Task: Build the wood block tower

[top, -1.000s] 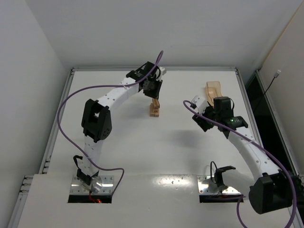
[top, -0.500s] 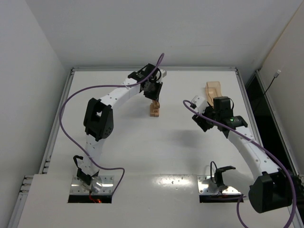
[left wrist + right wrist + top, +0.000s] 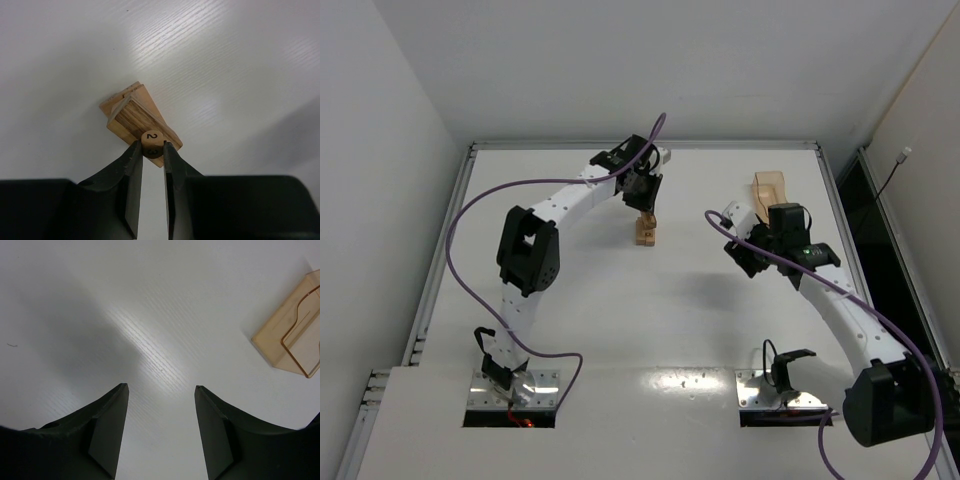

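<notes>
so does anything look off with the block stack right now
Slightly: the cylinder pinched in the left gripper is over one end of the plank stack, not its middle, and the stack's layers are not flush.

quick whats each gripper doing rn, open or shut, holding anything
Left gripper: shut on the small wooden cylinder, at the block stack.
Right gripper: open, holding nothing.

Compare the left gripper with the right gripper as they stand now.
The left gripper is shut on a stubby cylinder marked 2; the right gripper is open and holds nothing. The left gripper is over the stacked planks; the right gripper hangs over bare white table, with an amber box off to one side. Both have dark fingers and point down at the tabletop.
</notes>
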### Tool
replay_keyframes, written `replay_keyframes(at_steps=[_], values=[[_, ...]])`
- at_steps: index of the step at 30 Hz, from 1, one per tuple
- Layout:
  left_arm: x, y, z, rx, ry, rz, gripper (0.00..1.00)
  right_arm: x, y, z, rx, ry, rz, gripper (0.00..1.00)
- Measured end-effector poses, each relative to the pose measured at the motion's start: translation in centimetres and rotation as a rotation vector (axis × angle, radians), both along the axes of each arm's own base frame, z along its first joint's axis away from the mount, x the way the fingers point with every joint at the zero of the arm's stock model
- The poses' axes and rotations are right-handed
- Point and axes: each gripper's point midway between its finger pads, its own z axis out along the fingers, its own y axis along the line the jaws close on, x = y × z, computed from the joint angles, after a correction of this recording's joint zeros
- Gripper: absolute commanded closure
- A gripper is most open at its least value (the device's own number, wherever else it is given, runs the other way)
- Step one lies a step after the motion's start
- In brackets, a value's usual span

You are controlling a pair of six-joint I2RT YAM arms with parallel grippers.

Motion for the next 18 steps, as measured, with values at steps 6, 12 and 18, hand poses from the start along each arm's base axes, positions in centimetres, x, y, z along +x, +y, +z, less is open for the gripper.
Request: replay_keyframes(at_steps=[6, 12, 18], values=[[0.0, 0.0, -0.47, 0.005, 0.008, 0.0, 0.91, 0.11, 0.02, -0.02, -0.001, 0.003, 0.0, 0.47], [0.04, 0.05, -0.49, 0.007, 0.007, 0.002, 0.88, 0.2, 0.05, 0.16, 0.001, -0.001, 0.001, 0.47], [0.09, 0.12, -0.51, 0.011, 0.004, 0.005, 0.81, 0.19, 0.06, 0.15, 0.001, 0.0, 0.001, 0.47]])
